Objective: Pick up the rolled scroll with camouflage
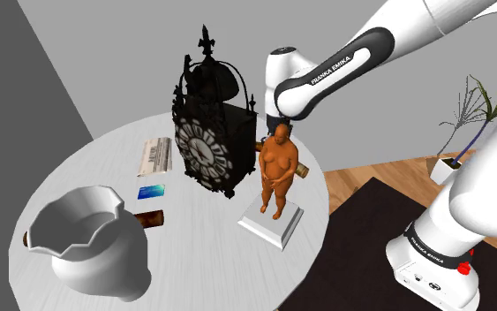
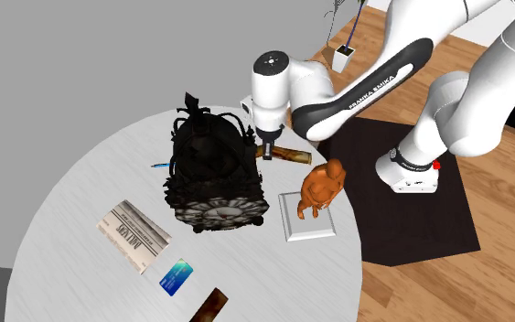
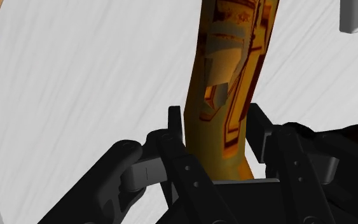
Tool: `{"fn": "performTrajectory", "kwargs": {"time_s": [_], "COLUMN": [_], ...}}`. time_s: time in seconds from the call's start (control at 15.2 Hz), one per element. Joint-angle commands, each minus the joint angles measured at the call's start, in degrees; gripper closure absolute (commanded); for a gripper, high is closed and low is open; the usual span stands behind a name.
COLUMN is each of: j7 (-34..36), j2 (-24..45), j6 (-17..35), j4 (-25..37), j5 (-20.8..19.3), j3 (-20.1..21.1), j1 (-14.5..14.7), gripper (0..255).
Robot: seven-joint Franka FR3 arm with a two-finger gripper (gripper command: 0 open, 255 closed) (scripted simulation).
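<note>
Hand (image 3: 215, 124): clamped on one end of the scroll (image 3: 228, 57)
Scroll: orange-brown, patterned, near the black clock (image 2: 211, 169)

The brown-patterned rolled scroll (image 2: 287, 153) is lying near the round white tabletop's (image 2: 81, 183) edge, behind the black ornate clock (image 2: 211, 169) and the orange figurine (image 2: 321, 187).

I see scroll (image 3: 228, 76): rolled tube, orange-brown with dark and grey patches, lying on its side on white table (image 2: 81, 183) near edge, one end clasped by gripper (image 3: 215, 124).
</note>
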Motion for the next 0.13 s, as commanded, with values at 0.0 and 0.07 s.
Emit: {"fn": "performTrajectory", "kwargs": {"time_s": [0.0, 0.07], "j7": [-0.21, -0.20], "j2": [-0.68, -0.67], "j6": [-1.02, -1.02], "j4": [0.35, 0.36], "j5": [0.23, 0.23], "j3": [0.01, 0.01], "j1": [-0.01, -0.01], "gripper": [255, 255]}}
